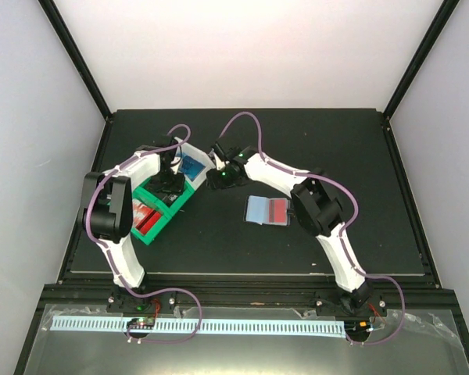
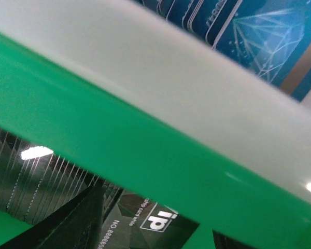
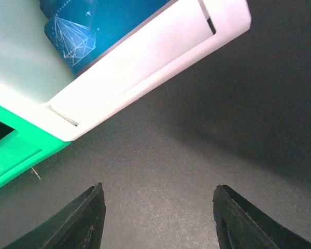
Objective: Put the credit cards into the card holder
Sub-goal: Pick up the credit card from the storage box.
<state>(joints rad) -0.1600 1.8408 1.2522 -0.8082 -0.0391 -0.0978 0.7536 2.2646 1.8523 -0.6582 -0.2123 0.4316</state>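
Step in hand: picking up a card, none seated by either arm at this moment. The card holder (image 1: 258, 209) lies opened flat on the dark surface (image 1: 219, 250), light blue side up, just to the left of the right arm's elbow and well apart from both trays. A red patch shows on its right half, possibly a card already in a pocket; too small to tell. The left fingers (image 2: 78, 223) are down inside the green tray (image 2: 93, 145), standing apart with a dark card (image 2: 145, 225) printed with white lettering in the gap beyond them. They look open and I see no contact with that card. Red cards (image 1: 146, 215) sit in the tray's near compartment. The white tray (image 3: 155, 62) butts against the green one and holds a blue card (image 3: 93, 21). The right fingers (image 3: 88, 218) are spread, hold nothing, and hang over bare surface just beside the white tray's outer wall. Judgement: the left arm is set up to take the dark card, the right perhaps to steady the trays or go for the blue card. Next move calls for closing on a thin card edge near the green wall without wedging against it, lifting clear, carrying it across to the holder and lining the card's edge up with a pocket mouth. The holder is loose, so it may slide.
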